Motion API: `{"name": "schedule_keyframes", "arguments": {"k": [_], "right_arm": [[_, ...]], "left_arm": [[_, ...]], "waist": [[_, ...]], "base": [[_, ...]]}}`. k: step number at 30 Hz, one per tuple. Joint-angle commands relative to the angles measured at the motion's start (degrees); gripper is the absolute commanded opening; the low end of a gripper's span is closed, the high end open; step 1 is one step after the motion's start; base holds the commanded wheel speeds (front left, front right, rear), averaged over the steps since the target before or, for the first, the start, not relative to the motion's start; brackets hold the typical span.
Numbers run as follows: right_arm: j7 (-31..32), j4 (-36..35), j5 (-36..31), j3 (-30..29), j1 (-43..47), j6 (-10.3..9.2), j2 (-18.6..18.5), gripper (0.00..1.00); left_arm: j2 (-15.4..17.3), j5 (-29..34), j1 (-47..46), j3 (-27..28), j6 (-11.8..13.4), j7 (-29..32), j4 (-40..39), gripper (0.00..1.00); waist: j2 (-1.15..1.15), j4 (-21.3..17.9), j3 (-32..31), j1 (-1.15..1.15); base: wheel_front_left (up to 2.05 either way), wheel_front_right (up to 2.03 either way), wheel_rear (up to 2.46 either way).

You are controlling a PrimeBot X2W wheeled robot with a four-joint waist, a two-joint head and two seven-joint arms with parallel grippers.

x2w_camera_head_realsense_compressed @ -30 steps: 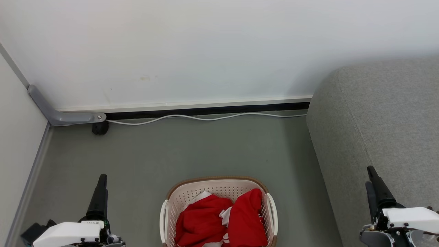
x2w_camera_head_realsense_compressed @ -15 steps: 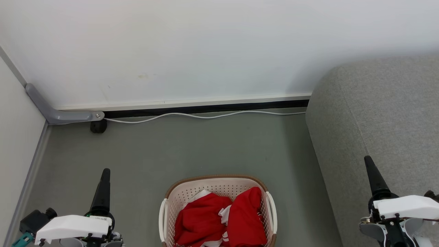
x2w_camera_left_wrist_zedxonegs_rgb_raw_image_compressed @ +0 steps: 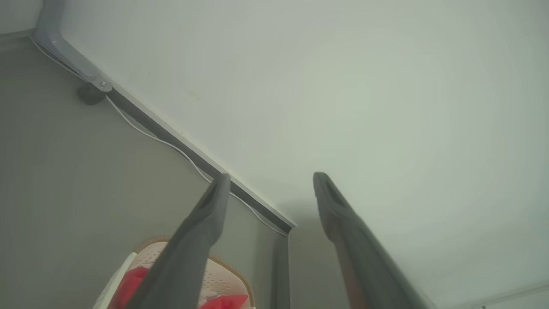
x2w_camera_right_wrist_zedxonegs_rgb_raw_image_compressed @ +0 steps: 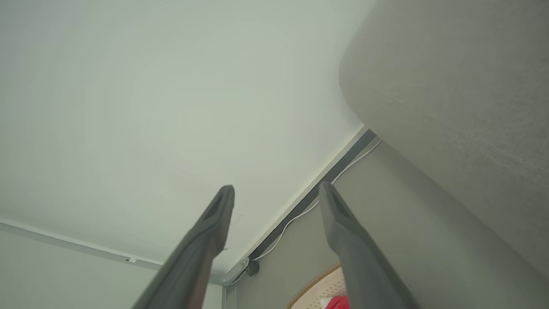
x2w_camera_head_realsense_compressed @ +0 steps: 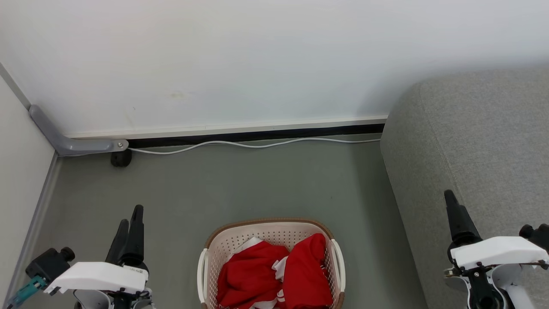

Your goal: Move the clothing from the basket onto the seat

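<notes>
Right at the starting line here, folks: the clothing [x2w_camera_head_realsense_compressed: 274,279], a bright red heap with white trim, lies bundled inside the basket [x2w_camera_head_realsense_compressed: 269,223]. The basket stands on the grey floor [x2w_camera_head_realsense_compressed: 240,184] straight ahead of the robot, between its two arms. Over to the right, just beside the basket, is the seat [x2w_camera_head_realsense_compressed: 472,141], the big grey sofa, and there's not a scrap of red on the part of it that shows. So my call is that none of the job is done yet. The left claw [x2w_camera_head_realsense_compressed: 131,216] hangs low to the left of the basket with its fingers apart and nothing between them. Its wrist view looks straight through the gap at bare wall [x2w_camera_head_realsense_compressed: 257,64] and floor. The right claw [x2w_camera_right_wrist_zedxonegs_rgb_raw_image_compressed: 276,186] sits out by the sofa's near edge, fingers likewise spread and empty, touching no fabric. Both point up toward the wall, not down into the basket. Everything is left to play for: reach in, take hold of a garment, carry it across to the cushion, let go, then come back for the rest. It looks like two pieces crumpled together, though the tangle makes that hard to call.
</notes>
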Motion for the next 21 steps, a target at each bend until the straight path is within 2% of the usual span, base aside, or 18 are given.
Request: {"name": "schedule_keyframes", "arguments": {"k": [1, 21], "right_arm": [[-0.9, -1.0, -1.7, 0.8, -3.2, 0.22, -1.0, 1.0], [-4.3, 2.5, -17.1, 4.5, -6.4, 0.23, -2.4, 1.0]], "left_arm": [[1.2, 1.7, -3.6, 0.8, -0.2, -0.6, -1.2, 1.0], [2.8, 16.3, -5.2, -0.8, -0.2, -4.0, 0.4, 1.0]], "waist": [[0.0, 0.0, 0.0, 0.0], [0.0, -0.6, -0.1, 0.0]], "base": [[0.0, 0.0, 0.0], [0.0, 0.0, 0.0]]}}
